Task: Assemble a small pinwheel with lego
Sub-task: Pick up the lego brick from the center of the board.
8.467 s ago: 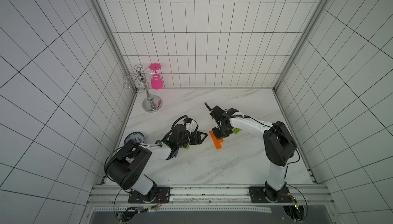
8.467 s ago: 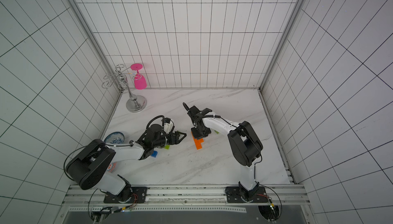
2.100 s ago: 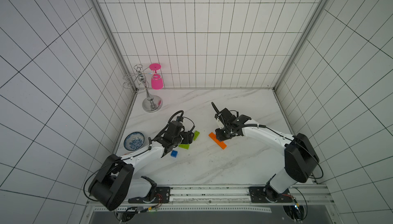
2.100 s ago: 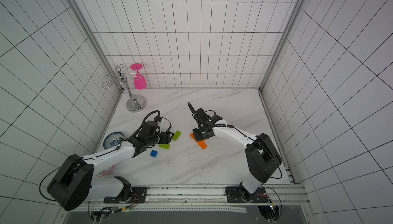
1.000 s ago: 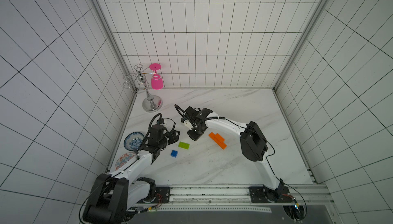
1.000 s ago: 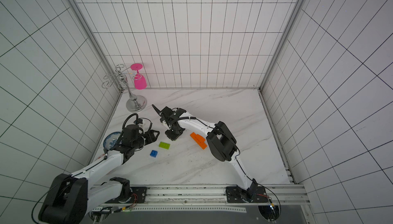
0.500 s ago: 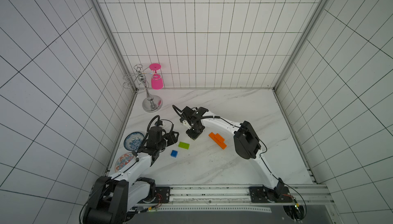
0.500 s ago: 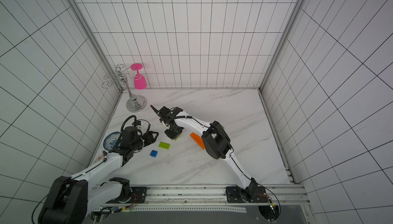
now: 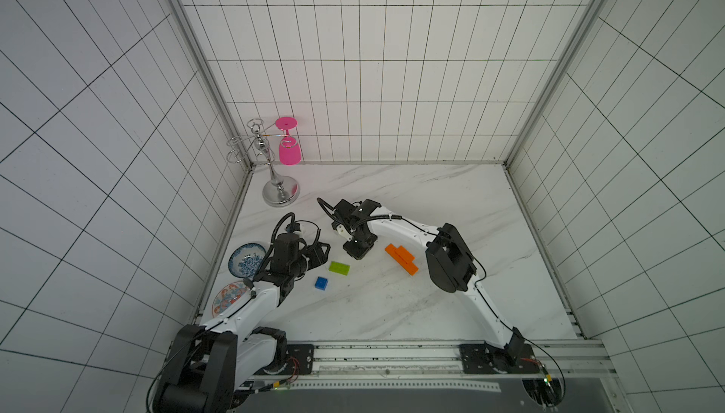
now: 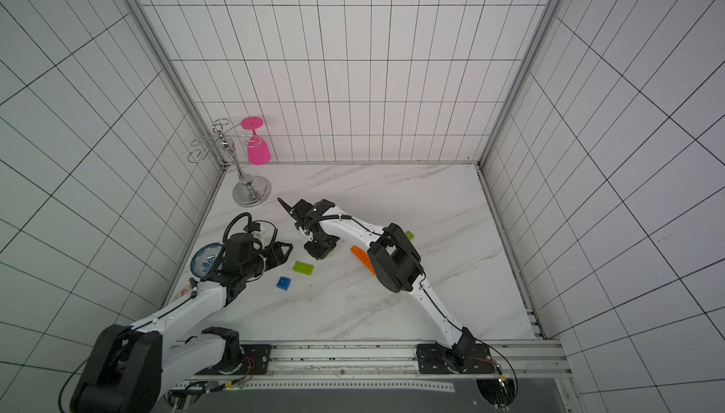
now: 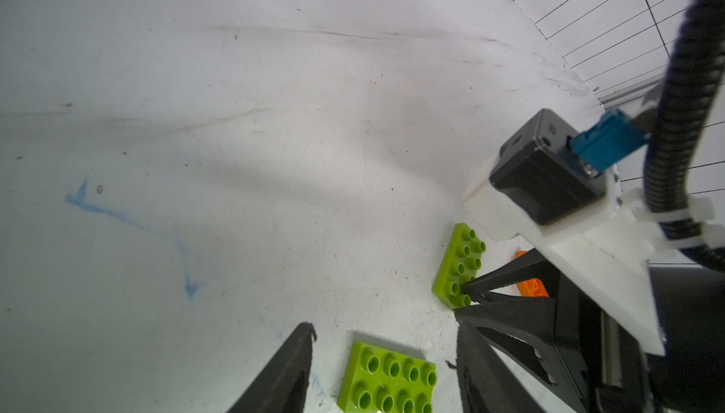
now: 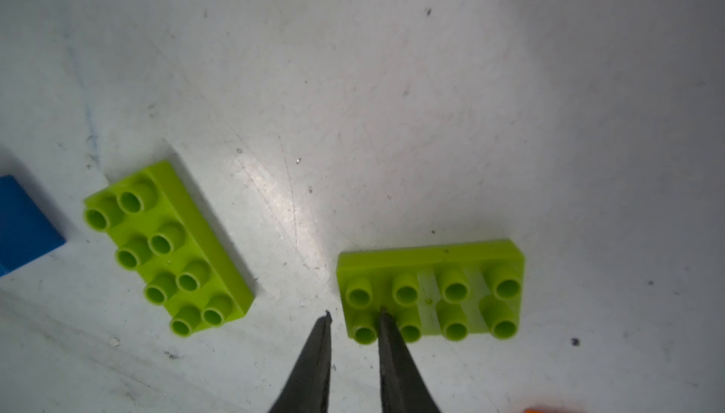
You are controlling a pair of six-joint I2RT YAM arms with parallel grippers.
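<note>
Right end effector (image 12: 354, 313): tips narrow, straddling one end of a lime-green studded plastic brick (image 12: 431, 293) lying flat on the white marbled desk (image 9: 412, 195); firm pinch unclear. Left end effector (image 11: 384, 324) is spread, with a second lime-green studded brick (image 11: 386, 377) below and beyond its tips. Stepped stem of joined orange bricks (image 9: 401, 258) lies to the right. Step, as I read it: fetching a blade. Next move calls for a sure grip, then a carry rightward.

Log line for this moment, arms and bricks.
left gripper: open, above and short of first lime-green brick | right gripper: narrow, tips straddling end of second lime-green brick, grip unclear | orange stem: joined, untouched | blue brick: loose

White tiled walls (image 9: 353, 77) enclose a pale marble tabletop (image 9: 431, 195).
</note>
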